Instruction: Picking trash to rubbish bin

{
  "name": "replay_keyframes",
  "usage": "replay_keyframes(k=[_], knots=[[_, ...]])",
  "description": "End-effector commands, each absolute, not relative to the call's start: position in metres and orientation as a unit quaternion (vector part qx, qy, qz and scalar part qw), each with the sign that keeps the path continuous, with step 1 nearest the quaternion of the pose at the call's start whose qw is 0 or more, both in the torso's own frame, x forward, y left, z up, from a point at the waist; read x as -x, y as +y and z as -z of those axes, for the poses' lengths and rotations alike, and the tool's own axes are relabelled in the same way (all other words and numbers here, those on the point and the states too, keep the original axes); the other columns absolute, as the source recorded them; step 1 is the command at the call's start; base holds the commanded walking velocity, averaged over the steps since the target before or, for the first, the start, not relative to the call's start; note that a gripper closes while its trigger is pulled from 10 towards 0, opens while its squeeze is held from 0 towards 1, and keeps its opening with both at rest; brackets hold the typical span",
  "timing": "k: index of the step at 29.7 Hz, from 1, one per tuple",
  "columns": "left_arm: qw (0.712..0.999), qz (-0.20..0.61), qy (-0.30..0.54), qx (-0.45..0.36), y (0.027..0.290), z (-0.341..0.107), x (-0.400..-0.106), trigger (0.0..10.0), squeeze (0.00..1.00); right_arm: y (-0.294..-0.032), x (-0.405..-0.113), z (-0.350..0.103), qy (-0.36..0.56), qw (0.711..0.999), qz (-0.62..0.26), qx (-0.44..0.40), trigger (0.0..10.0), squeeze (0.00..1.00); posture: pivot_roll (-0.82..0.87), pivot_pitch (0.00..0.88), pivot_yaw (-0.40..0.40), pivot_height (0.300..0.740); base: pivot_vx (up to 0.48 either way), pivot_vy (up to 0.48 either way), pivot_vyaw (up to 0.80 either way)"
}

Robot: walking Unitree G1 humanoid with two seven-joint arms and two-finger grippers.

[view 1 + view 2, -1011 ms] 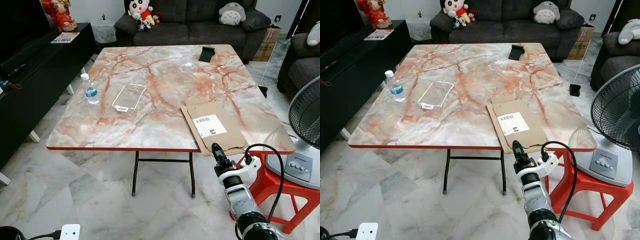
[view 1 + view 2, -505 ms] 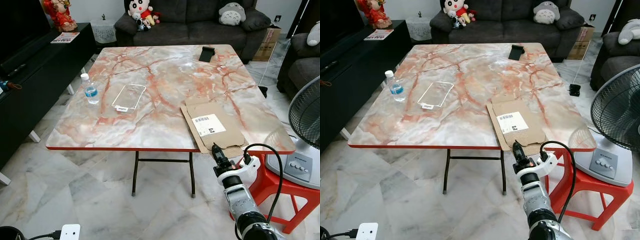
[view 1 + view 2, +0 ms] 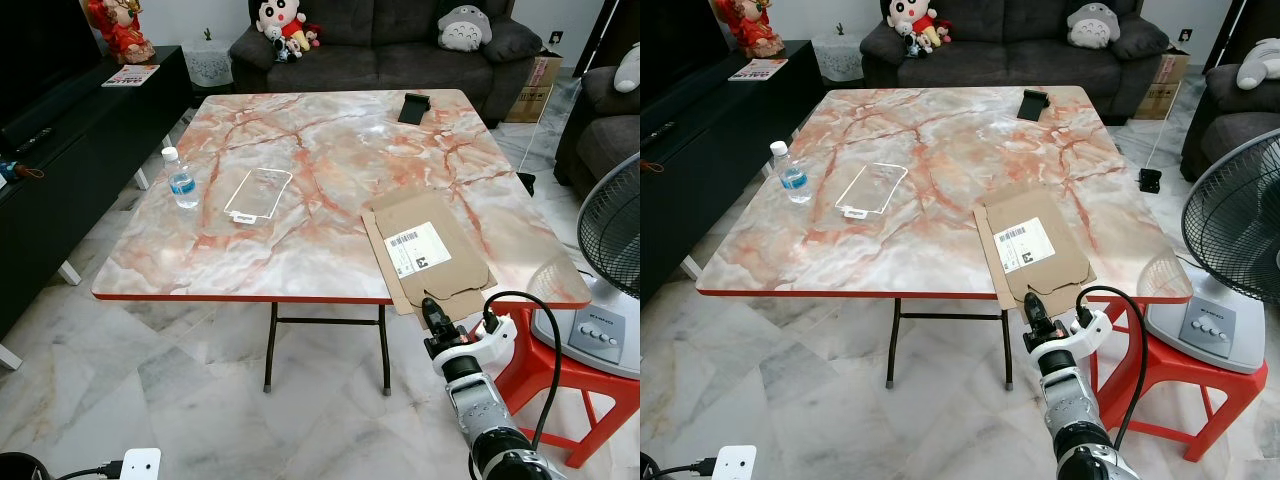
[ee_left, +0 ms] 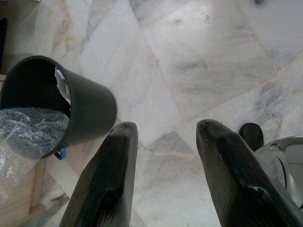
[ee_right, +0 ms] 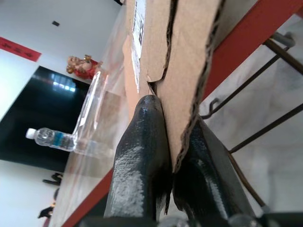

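Marble-patterned table (image 3: 330, 150) with red edge is the landmark; dark sofa (image 3: 380, 45) stands beyond its far side, a fan (image 3: 612, 235) on a red stool (image 3: 540, 375) beside its right near corner. Flattened cardboard box (image 3: 428, 250) with a white label lies on the table's right near part, its flap hanging over the near edge. Clear plastic tray (image 3: 258, 193) lies left of the table's centre; a water bottle (image 3: 181, 180) stands just beside it, nearer the left edge. Black object (image 3: 414, 106) sits at the far right corner. Right gripper (image 3: 436, 318) is just below the near edge, its 2 fingers (image 5: 142, 156) clenched on the cardboard flap. Left gripper (image 4: 163, 142) hangs released over the marble floor (image 4: 208, 52), near a black rubbish bin (image 4: 87, 109) that holds clear plastic wrap.
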State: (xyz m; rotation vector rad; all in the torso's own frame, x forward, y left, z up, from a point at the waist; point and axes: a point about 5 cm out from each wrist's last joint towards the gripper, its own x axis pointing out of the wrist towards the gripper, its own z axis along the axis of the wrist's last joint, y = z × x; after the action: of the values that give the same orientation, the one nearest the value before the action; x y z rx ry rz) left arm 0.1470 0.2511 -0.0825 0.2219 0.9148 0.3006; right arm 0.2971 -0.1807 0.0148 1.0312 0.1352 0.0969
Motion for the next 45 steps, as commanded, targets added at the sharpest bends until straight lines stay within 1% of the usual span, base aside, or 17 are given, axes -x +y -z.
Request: replay_keyframes(k=[1, 6, 11, 15, 16, 17, 22, 25, 27, 28, 31, 35, 36, 37, 41, 44, 45], knots=[[0.875, -0.147, 0.448, -0.109, 0.252, 0.084, -0.145, 10.0, 0.00, -0.177, -0.285, 0.000, 0.104, 0.868, -0.034, -0.485, 10.0, 0.00, 0.03, 0.015, 0.008, 0.740, 0.000, 0.000, 0.00], [0.876, -0.144, 0.447, -0.108, 0.251, 0.084, -0.146, 10.0, 0.00, -0.178, -0.273, 0.013, 0.130, 0.863, -0.009, -0.487, 10.0, 0.00, 0.03, 0.015, 0.010, 0.740, 0.000, 0.000, 0.00], [0.877, -0.144, 0.446, -0.108, 0.251, 0.083, -0.146, 10.0, 0.00, -0.178, -0.271, 0.014, 0.129, 0.856, -0.004, -0.501, 10.0, 0.00, 0.03, 0.013, 0.014, 0.740, 0.000, 0.000, 0.00], [0.877, -0.141, 0.447, -0.112, 0.252, 0.083, -0.147, 10.0, 0.00, -0.158, -0.273, 0.005, 0.117, 0.837, -0.132, -0.519, 10.0, 0.00, 0.02, 0.013, 0.021, 0.740, 0.000, 0.000, 0.00], [0.877, -0.141, 0.447, -0.112, 0.252, 0.083, -0.147, 10.0, 0.00, -0.158, -0.273, 0.005, 0.117, 0.837, -0.132, -0.519, 10.0, 0.00, 0.02, 0.013, 0.021, 0.740, 0.000, 0.000, 0.00], [0.877, -0.141, 0.446, -0.112, 0.252, 0.083, -0.147, 10.0, 0.00, -0.153, -0.272, 0.003, 0.120, 0.832, -0.165, -0.516, 10.0, 0.00, 0.02, 0.012, 0.021, 0.740, 0.000, 0.000, 0.00], [0.877, -0.140, 0.446, -0.112, 0.252, 0.083, -0.147, 10.0, 0.00, -0.140, -0.269, 0.000, 0.130, 0.822, -0.247, -0.496, 10.0, 0.00, 0.03, 0.012, 0.023, 0.740, 0.000, 0.000, 0.00], [0.877, -0.140, 0.446, -0.112, 0.252, 0.083, -0.148, 10.0, 0.00, -0.136, -0.267, 0.000, 0.141, 0.818, -0.277, -0.484, 10.0, 0.00, 0.03, 0.012, 0.023, 0.740, 0.000, 0.000, 0.00], [0.877, -0.140, 0.446, -0.112, 0.252, 0.083, -0.148, 10.0, 0.00, -0.134, -0.263, 0.002, 0.157, 0.818, -0.306, -0.461, 10.0, 0.00, 0.03, 0.011, 0.025, 0.740, 0.000, 0.000, 0.00], [0.877, -0.140, 0.446, -0.112, 0.252, 0.083, -0.148, 10.0, 0.00, -0.134, -0.263, 0.002, 0.157, 0.818, -0.306, -0.461, 10.0, 0.00, 0.03, 0.011, 0.025, 0.740, 0.000, 0.000, 0.00], [0.877, -0.139, 0.446, -0.112, 0.252, 0.082, -0.148, 10.0, 0.00, -0.134, -0.255, 0.008, 0.194, 0.821, -0.338, -0.418, 10.0, 0.00, 0.03, 0.011, 0.025, 0.740, 0.000, 0.000, 0.00], [0.878, -0.138, 0.445, -0.112, 0.252, 0.082, -0.149, 10.0, 0.00, -0.138, -0.244, 0.013, 0.221, 0.814, -0.380, -0.379, 10.0, 0.00, 0.03, 0.011, 0.024, 0.740, 0.000, 0.000, 0.00], [0.878, -0.138, 0.445, -0.111, 0.252, 0.082, -0.149, 10.0, 0.00, -0.141, -0.241, 0.015, 0.226, 0.821, -0.385, -0.356, 10.0, 0.00, 0.03, 0.011, 0.024, 0.740, 0.000, 0.000, 0.00], [0.878, -0.138, 0.445, -0.111, 0.252, 0.082, -0.149, 10.0, 0.00, -0.141, -0.241, 0.015, 0.226, 0.821, -0.385, -0.356, 10.0, 0.00, 0.03, 0.011, 0.024, 0.740, 0.000, 0.000, 0.00], [0.878, -0.138, 0.445, -0.111, 0.252, 0.082, -0.149, 10.0, 0.00, -0.157, -0.235, 0.024, 0.260, 0.843, -0.360, -0.303, 10.0, 0.00, 0.03, 0.011, 0.025, 0.740, 0.000, 0.000, 0.00], [0.878, -0.137, 0.445, -0.112, 0.252, 0.082, -0.149, 10.0, 0.00, -0.164, -0.232, 0.029, 0.284, 0.856, -0.342, -0.263, 10.0, 0.00, 0.02, 0.012, 0.028, 0.740, 0.000, 0.000, 0.00], [0.878, -0.136, 0.445, -0.112, 0.252, 0.082, -0.149, 10.0, 0.00, -0.166, -0.226, 0.033, 0.303, 0.854, -0.350, -0.237, 10.0, 0.00, 0.02, 0.013, 0.029, 0.740, 0.000, 0.000, 0.00]])
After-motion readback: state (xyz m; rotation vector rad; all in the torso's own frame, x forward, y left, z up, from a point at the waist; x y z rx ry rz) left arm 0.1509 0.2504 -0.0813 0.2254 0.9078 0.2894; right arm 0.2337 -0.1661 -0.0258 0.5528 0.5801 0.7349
